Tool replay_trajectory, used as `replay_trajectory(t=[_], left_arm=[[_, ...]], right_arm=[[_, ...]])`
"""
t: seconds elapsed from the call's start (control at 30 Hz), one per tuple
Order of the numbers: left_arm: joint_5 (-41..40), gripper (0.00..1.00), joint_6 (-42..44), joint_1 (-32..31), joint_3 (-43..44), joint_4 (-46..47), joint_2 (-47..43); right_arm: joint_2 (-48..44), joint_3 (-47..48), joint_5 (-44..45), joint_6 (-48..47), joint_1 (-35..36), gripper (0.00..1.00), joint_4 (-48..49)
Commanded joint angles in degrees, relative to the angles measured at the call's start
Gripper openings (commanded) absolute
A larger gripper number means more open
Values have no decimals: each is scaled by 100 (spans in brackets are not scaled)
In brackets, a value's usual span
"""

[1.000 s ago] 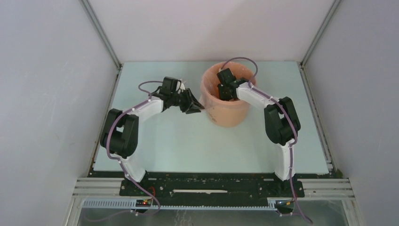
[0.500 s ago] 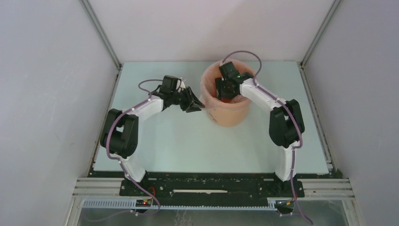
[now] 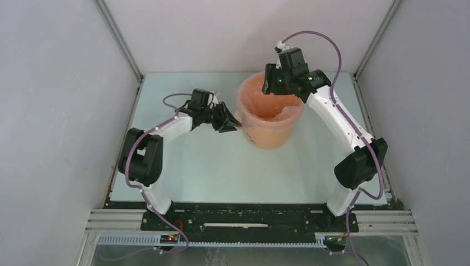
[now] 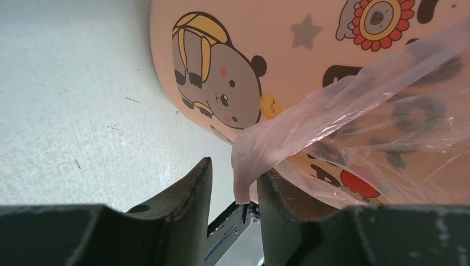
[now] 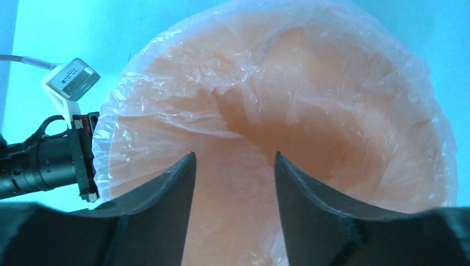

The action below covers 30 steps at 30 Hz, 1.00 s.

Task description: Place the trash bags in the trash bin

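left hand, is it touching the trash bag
Touching. Left wrist view shows the trash bag hanging between the fingers of the left hand, its edge against one.

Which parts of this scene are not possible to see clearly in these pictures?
1. The bottom of the bin: in the right wrist view, it is covered by the bag and partly by the right fingers.
2. The cartoon prints on the bin: in the left wrist view, some lie behind bag film and others are cut off by the frame edges.
3. The gap between the right fingers: in the top view, it is too small and dark to tell.
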Motion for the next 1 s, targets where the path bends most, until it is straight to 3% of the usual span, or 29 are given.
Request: replay_trajectory(t=[0.0,0.1,0.17,0.27,0.5,0.67,0.8,0.97], left_arm=[[-8,43,111,-26,155,-7,-151],[15,44,118,-25,172,-23,-132],[16,41,111,-26,205,-19,-128],[31,41,96,-25,257,-23,-101],[60,42,64,-90,301,-21,-31],[-109,56,102,-158,448,-133,-64],[-403,72,330,-129,425,-377,-327],[-530,81,422,131,126,-502,-755]], right_arm=[[-371,401,-253,62,-172,55,-326],[-852,-48,-656,116,-352,50,-258],[-1068,-544,-836,189,-416,40,-268],[-1332,-1132,-491,79,-433,36,-388],[-1437,-2042,-477,19,-585,35,-85],[-1014,-1685,-157,16,-566,36,-576],[-1291,-1180,-113,-176,-425,47,-564],[-1293,-75,-153,-157,-260,66,-1144]])
